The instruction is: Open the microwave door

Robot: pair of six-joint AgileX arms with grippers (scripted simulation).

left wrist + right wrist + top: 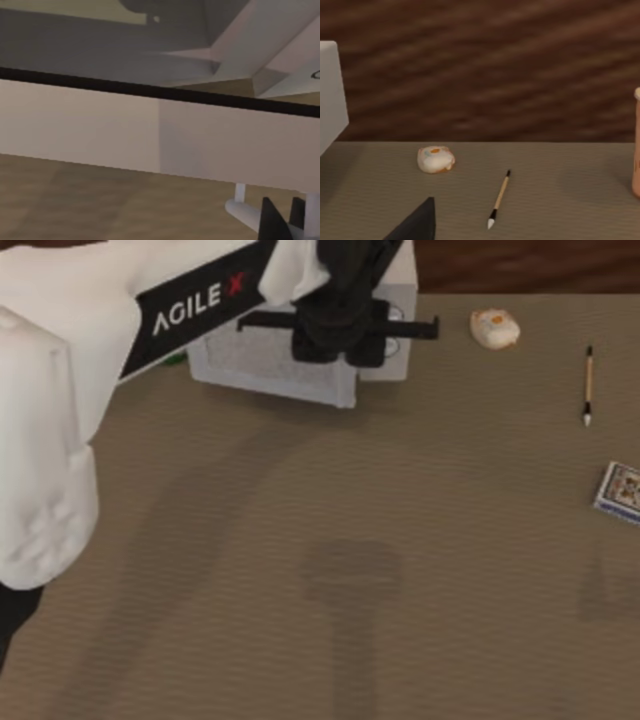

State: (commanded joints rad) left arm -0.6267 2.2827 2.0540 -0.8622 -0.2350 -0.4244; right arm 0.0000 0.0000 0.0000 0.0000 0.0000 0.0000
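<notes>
The white microwave [400, 280] stands at the table's back middle. Its door [270, 365], with a grey mesh window, is swung out from the body on its knob side, hinged at the left. My left arm reaches across from the left, and the left gripper [340, 335] hangs over the door's free edge. In the left wrist view the door [100, 125] fills the middle, the grey cavity [150, 45] shows past its edge, and the left gripper [282, 207] is shut on the white bar handle [245, 212]. One dark finger [420, 222] of my right gripper shows, holding nothing.
A white and orange mouse [495, 328] lies right of the microwave. Farther right are a thin brush [588, 385] and a card box [620, 490] at the right edge. A peach cylinder [637, 145] stands at the right wrist view's edge.
</notes>
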